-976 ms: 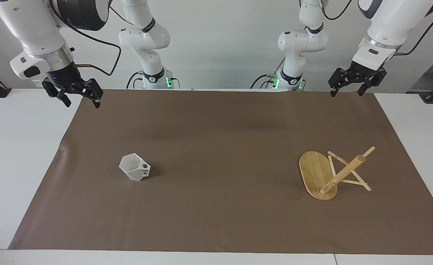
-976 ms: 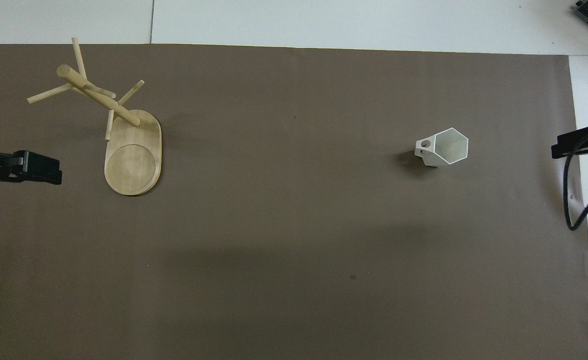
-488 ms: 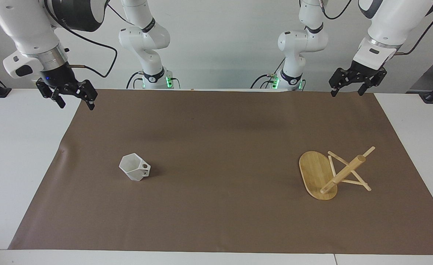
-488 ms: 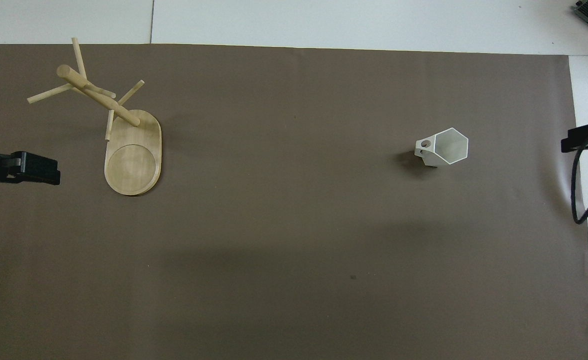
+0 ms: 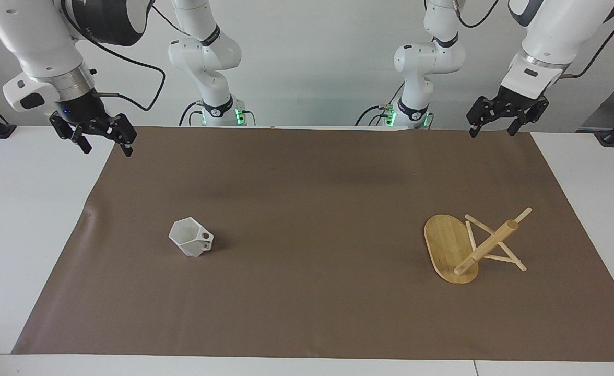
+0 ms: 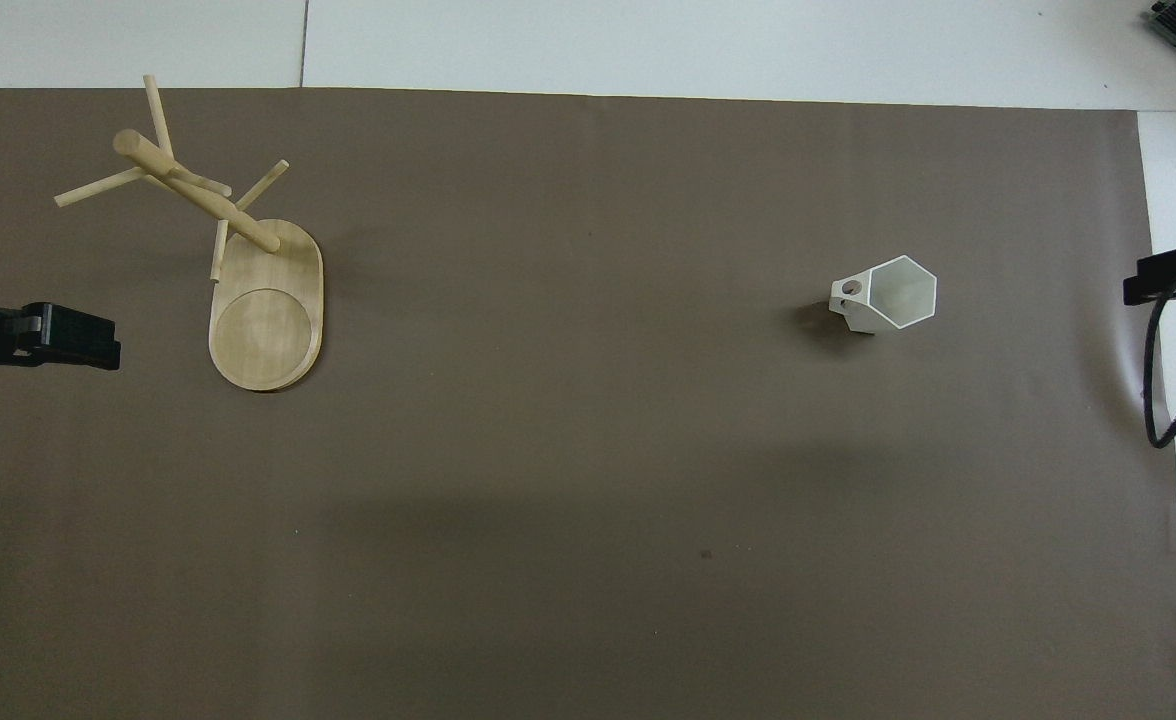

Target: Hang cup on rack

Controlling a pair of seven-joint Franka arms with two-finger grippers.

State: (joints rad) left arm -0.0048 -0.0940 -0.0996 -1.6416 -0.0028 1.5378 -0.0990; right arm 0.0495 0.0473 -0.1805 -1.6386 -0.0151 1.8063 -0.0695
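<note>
The white faceted cup (image 5: 191, 237) (image 6: 893, 293) stands upright on the brown mat toward the right arm's end, its pierced handle pointing at the table's middle. The bamboo rack (image 5: 445, 248) (image 6: 268, 320) stands toward the left arm's end, its oval base flat on the mat and its post (image 5: 487, 246) carrying thin crossing pegs. My right gripper (image 5: 107, 150) hangs open and empty over the mat's side edge at the right arm's end, well away from the cup. Over the mat's opposite side my left gripper (image 5: 491, 133) hangs open, holding nothing.
The brown mat (image 5: 312, 209) covers most of the white table (image 5: 20, 219). A black cable (image 6: 1153, 400) loops down from the right arm near the mat's edge.
My right gripper has drifted outward toward its own end of the table, away from the cup. The left arm, cup and rack have not moved.
</note>
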